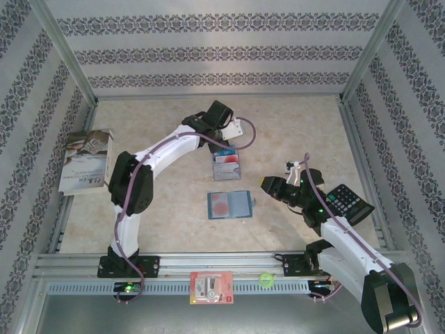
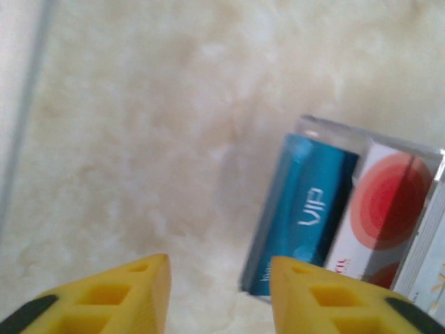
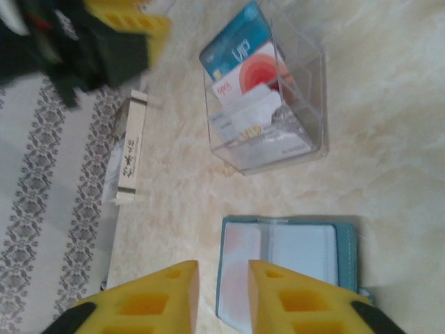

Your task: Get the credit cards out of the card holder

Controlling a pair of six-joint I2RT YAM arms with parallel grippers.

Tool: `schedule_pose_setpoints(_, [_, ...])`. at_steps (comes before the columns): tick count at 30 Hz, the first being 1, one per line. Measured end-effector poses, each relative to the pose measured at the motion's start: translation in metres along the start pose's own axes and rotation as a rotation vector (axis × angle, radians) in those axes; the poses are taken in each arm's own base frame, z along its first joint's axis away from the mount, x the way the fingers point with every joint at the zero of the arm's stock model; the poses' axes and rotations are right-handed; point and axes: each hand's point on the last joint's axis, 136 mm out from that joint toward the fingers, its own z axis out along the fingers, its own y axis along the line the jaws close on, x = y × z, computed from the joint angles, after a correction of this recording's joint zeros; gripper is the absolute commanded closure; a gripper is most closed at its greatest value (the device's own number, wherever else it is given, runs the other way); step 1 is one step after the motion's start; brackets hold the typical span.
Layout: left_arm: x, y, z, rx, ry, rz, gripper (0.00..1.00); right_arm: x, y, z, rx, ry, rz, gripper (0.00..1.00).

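We see the small teal bifold card holder open, pockets hazy; left fingers part-open, right fingers narrow, both empty.

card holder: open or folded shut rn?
Open. The card holder lies spread flat on the table with both clear inner pockets facing up. The right wrist view shows the same.

A pale paperback book lies at the beige marbled surface's left edge, a black calculator at the right; a clear plastic box stands mid-surface.
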Motion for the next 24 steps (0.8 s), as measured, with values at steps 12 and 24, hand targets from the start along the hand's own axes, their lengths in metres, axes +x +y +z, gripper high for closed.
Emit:
schedule_pose_setpoints(12, [0.009, 0.031, -0.188, -0.172, -0.638, -0.723, 0.00, 0.066, 0.014, 0.041, 0.096, 0.252, -0.233, 0.58])
schedule_pose_setpoints(24, [0.117, -0.031, -0.168, -0.011, -0.585, -1.175, 0.02, 0.106, 0.022, 0.096, 0.315, 0.417, -0.588, 0.56])
